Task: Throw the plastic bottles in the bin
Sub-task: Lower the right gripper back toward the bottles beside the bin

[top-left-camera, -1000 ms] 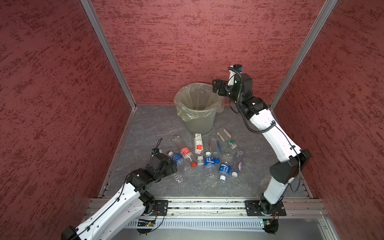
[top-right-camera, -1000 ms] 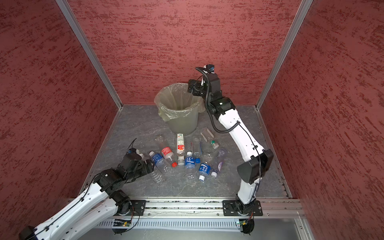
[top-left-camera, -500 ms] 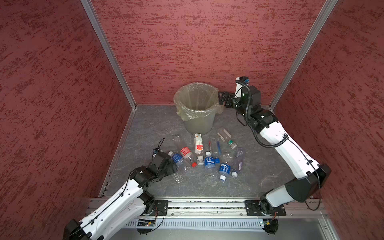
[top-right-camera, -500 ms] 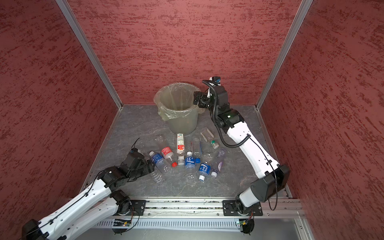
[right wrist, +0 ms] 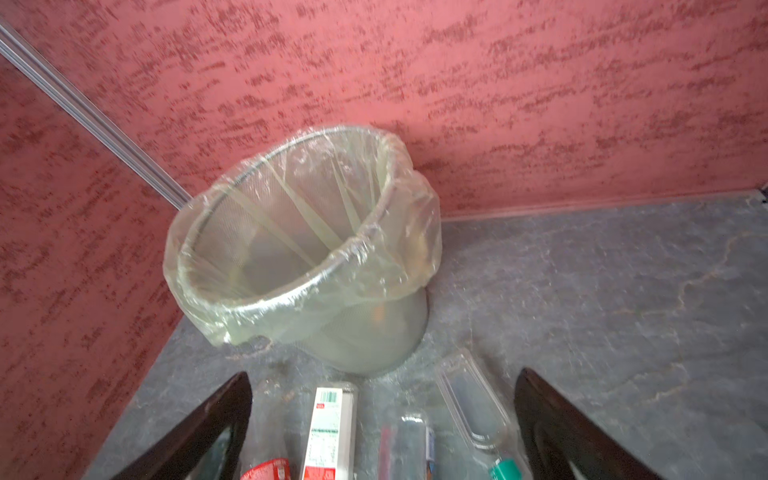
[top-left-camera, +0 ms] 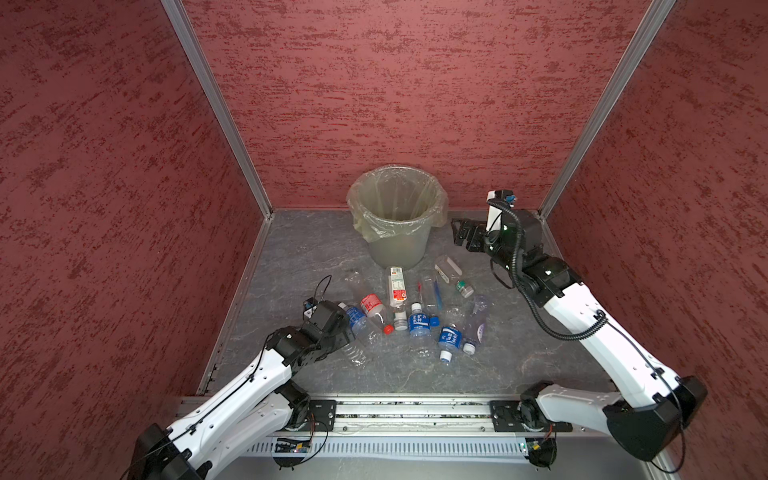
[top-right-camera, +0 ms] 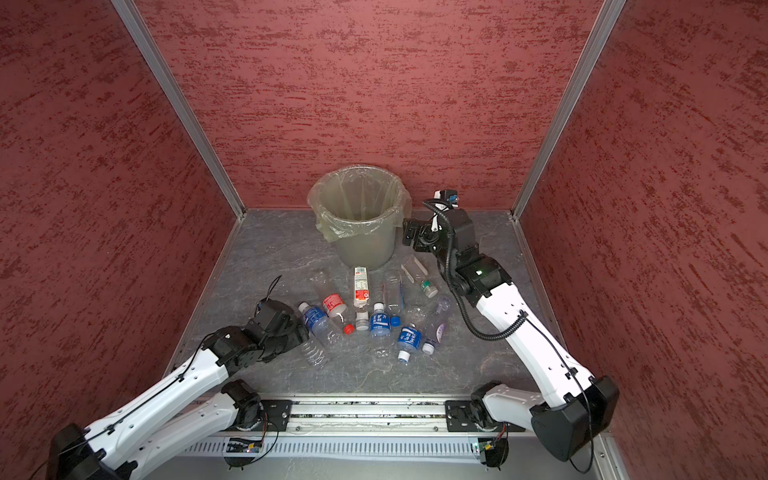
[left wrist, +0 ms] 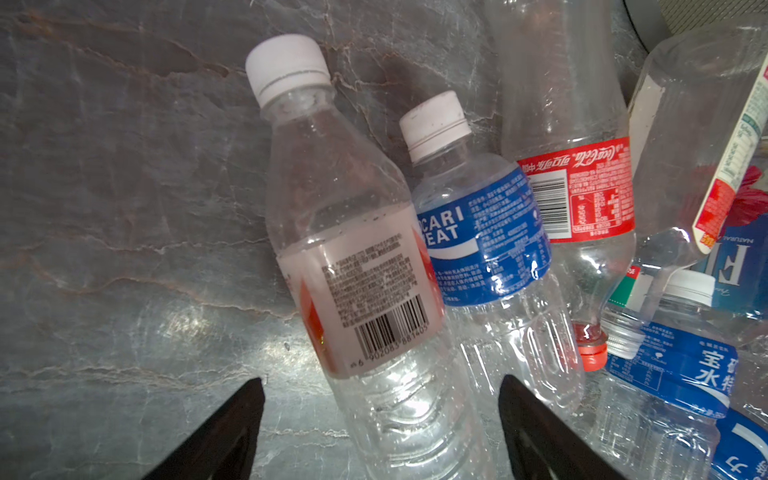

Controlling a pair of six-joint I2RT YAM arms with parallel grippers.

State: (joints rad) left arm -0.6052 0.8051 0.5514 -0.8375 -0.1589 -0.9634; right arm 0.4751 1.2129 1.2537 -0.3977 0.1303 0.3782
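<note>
Right arm (top-left-camera: 582,316) has dropped beside the bin (top-left-camera: 399,249), right fingers (right wrist: 208,432) wide, empty; left fingers (left wrist: 224,436) open over a white-capped bottle (left wrist: 353,249).

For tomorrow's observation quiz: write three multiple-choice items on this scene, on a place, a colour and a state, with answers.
1. Where does the bin stand? A) near the back wall, beyond the plastic bottles B) between the arm bases C) at the front rail
2. Cap colour of the barcode bottle under the left gripper? A) red B) white C) green
3. The right gripper is: A) open, empty B) shut on a bottle C) shut, empty
1 A: both top views show it by the wall. 2 B: the left wrist view shows white. 3 A: fingers apart, nothing gripped.
</note>
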